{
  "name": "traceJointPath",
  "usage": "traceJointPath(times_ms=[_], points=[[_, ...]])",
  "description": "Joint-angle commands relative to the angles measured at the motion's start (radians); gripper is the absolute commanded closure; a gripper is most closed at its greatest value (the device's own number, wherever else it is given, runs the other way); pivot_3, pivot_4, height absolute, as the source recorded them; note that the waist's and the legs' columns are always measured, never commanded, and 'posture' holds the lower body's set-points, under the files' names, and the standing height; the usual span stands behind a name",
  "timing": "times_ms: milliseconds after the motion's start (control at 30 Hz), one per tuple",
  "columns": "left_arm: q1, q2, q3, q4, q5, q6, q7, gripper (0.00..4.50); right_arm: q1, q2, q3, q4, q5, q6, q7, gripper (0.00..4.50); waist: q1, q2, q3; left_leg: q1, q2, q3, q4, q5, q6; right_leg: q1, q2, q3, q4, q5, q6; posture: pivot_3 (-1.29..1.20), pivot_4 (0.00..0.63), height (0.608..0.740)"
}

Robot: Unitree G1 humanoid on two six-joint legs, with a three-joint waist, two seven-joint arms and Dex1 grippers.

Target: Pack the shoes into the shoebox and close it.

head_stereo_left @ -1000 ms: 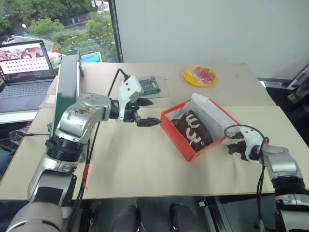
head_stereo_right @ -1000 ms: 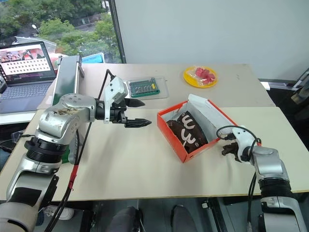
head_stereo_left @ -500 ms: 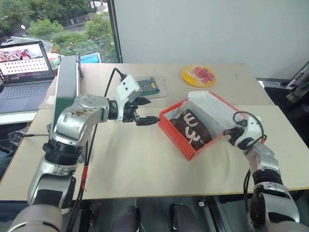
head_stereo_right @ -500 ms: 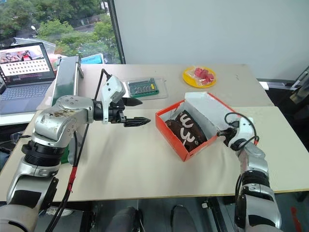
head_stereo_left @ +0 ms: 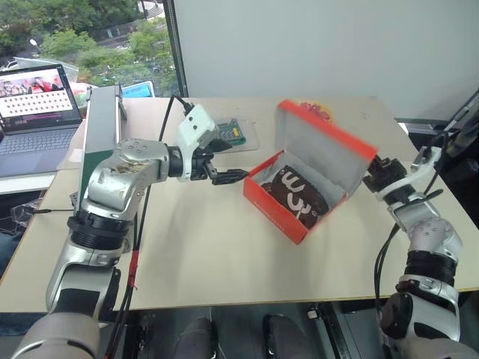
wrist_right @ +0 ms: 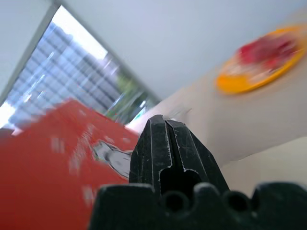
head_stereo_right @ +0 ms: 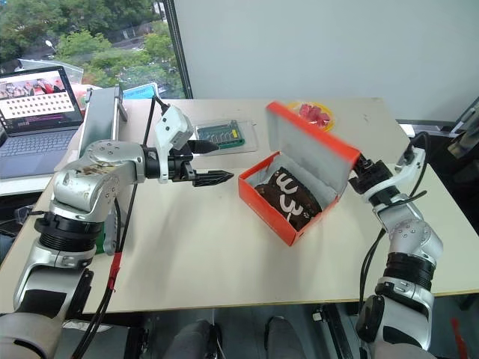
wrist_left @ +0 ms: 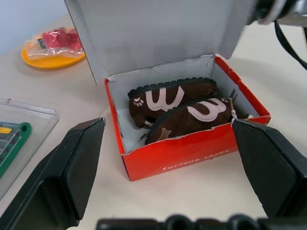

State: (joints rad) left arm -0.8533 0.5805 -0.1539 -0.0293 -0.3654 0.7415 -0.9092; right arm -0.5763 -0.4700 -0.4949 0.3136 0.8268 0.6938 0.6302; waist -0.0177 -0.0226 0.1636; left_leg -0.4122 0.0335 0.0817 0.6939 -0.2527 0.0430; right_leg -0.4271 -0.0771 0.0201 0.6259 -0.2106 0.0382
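Since both shoes already lie on their sides inside the box, which rests mid-counter, the packing half looks done and only the closing is left. The lid stands raised and tipped over the box, not yet down. At its outer side sits the right pincer, fingers pressed fully together with nothing between them, so I'd guess it's pushing the lid rather than gripping it. The left pincer hangs spread wide and empty just beside the box's near-left end. The left wrist view is the one that really shows both shoes side by side; from the head they read as one dark lump. The right wrist view catches the logo on the lid's red outside, plus the yellow plate further back.
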Motion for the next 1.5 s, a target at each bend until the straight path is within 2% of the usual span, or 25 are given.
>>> traceJointPath(times_ms=[33, 267, 400, 533, 700, 867, 1000, 1133, 1200, 1267, 1400, 1467, 1500], points=[[-0.017, 0.004, 0.034, -0.016, 0.007, -0.021, 0.016, 0.0, 0.006, -0.038, 0.086, -0.14, 0.031, 0.12, 0.041, 4.43, 0.0, 0.0, 0.0, 0.0, 0.0, 0.0, 0.0, 0.0, 0.0, 0.0, 0.0, 0.0, 0.0, 0.0, 0.0, 0.0, 0.15, 0.74], [0.018, -0.011, 0.046, -0.023, 0.009, -0.012, 0.053, 0.0, -0.042, -0.019, 0.269, -0.164, -0.058, 0.185, 0.021, 4.43, 0.002, 0.0, 0.0, -0.001, 0.0, 0.0, 0.0, 0.0, 0.0, 0.0, 0.0, 0.0, 0.0, 0.0, 0.0, 0.0, 0.15, 0.74], [0.066, -0.043, 0.053, -0.028, 0.015, -0.014, 0.106, 0.0, -0.043, 0.014, 0.393, -0.113, -0.152, 0.156, 0.039, 4.43, 0.003, 0.0, 0.0, -0.002, 0.0, 0.0, 0.0, 0.0, 0.0, -0.001, 0.0, 0.0, 0.0, 0.0, 0.0, 0.0, 0.15, 0.74], [0.117, -0.064, 0.076, -0.02, 0.022, -0.031, 0.157, 0.0, -0.038, 0.021, 0.462, -0.053, -0.253, 0.114, 0.031, 4.43, 0.005, -0.001, 0.0, -0.003, 0.0, 0.0, 0.001, 0.0, 0.0, -0.002, 0.0, -0.001, 0.001, 0.0, 0.0, 0.0, 0.15, 0.74], [0.229, -0.005, 0.111, 0.011, 0.054, -0.145, 0.134, 0.0, -0.045, 0.023, 0.445, -0.049, -0.278, 0.105, 0.027, 4.43, 0.004, -0.002, -0.001, 0.001, 0.0, 0.0, 0.002, 0.0, 0.001, 0.002, 0.0, -0.001, -0.001, 0.001, 0.001, 0.0, 0.15, 0.74], [0.278, -0.006, 0.173, 0.019, 0.021, -0.211, 0.113, 0.0, -0.035, -0.002, 0.43, -0.103, -0.305, 0.095, 0.015, 4.43, 0.012, -0.002, -0.001, 0.002, 0.0, 0.0, 0.002, 0.0, 0.001, 0.002, -0.001, -0.002, 0.0, 0.0, 0.0, 0.0, 0.15, 0.74], [0.313, -0.028, 0.204, -0.008, 0.001, -0.239, 0.11, 0.0, -0.01, -0.065, 0.363, -0.24, -0.353, 0.002, -0.027, 4.43, 0.02, -0.001, -0.001, 0.0, 0.0, 0.0, 0.001, 0.0, 0.001, 0.001, -0.001, -0.002, -0.001, 0.0, 0.0, 0.0, 0.15, 0.74], [0.333, -0.061, 0.205, -0.065, -0.036, -0.221, 0.116, 0.0, 0.062, -0.142, 0.313, -0.37, -0.386, -0.044, -0.046, 3.43, 0.027, -0.001, -0.001, -0.006, 0.0, 0.0, 0.001, -0.001, 0.001, -0.004, -0.001, -0.003, 0.001, 0.001, 0.001, 0.0, 0.15, 0.74], [0.339, -0.074, 0.191, -0.072, -0.033, -0.217, 0.124, 0.0, 0.102, -0.161, 0.289, -0.415, -0.383, -0.053, -0.042, 2.61, 0.027, -0.001, -0.001, -0.008, 0.0, 0.0, 0.001, -0.001, 0.001, -0.005, -0.001, -0.003, 0.0, 0.001, 0.001, 0.0, 0.15, 0.74], [0.351, -0.089, 0.174, -0.082, -0.032, -0.21, 0.129, 0.0, 0.151, -0.174, 0.269, -0.451, -0.391, -0.072, -0.041, 2.03, 0.025, -0.001, -0.001, -0.008, 0.0, 0.0, 0.001, -0.001, 0.001, -0.005, -0.001, -0.003, 0.0, 0.001, 0.001, 0.0, 0.15, 0.74], [0.381, -0.139, 0.155, -0.108, -0.033, -0.205, 0.168, 0.0, 0.264, -0.166, 0.217, -0.476, -0.412, -0.136, -0.064, 0.57, 0.025, -0.001, -0.001, -0.006, -0.001, 0.001, 0.002, -0.001, 0.001, -0.004, -0.001, -0.002, -0.001, 0.001, 0.0, 0.0, 0.15, 0.74], [0.401, -0.17, 0.147, -0.103, -0.012, -0.218, 0.208, 0.0, 0.305, -0.14, 0.182, -0.47, -0.448, -0.198, -0.125, 0.02, 0.026, -0.001, -0.001, -0.005, -0.001, 0.001, 0.002, -0.001, 0.001, -0.004, -0.001, -0.001, -0.001, 0.001, 0.0, 0.0, 0.15, 0.74], [0.413, -0.189, 0.155, -0.093, -0.012, -0.226, 0.226, 0.0, 0.318, -0.129, 0.176, -0.465, -0.478, -0.231, -0.161, 0.02, 0.026, -0.001, -0.001, -0.005, 0.0, 0.0, 0.002, -0.001, 0.001, -0.004, -0.001, -0.001, -0.002, 0.001, 0.0, 0.0, 0.15, 0.74]])
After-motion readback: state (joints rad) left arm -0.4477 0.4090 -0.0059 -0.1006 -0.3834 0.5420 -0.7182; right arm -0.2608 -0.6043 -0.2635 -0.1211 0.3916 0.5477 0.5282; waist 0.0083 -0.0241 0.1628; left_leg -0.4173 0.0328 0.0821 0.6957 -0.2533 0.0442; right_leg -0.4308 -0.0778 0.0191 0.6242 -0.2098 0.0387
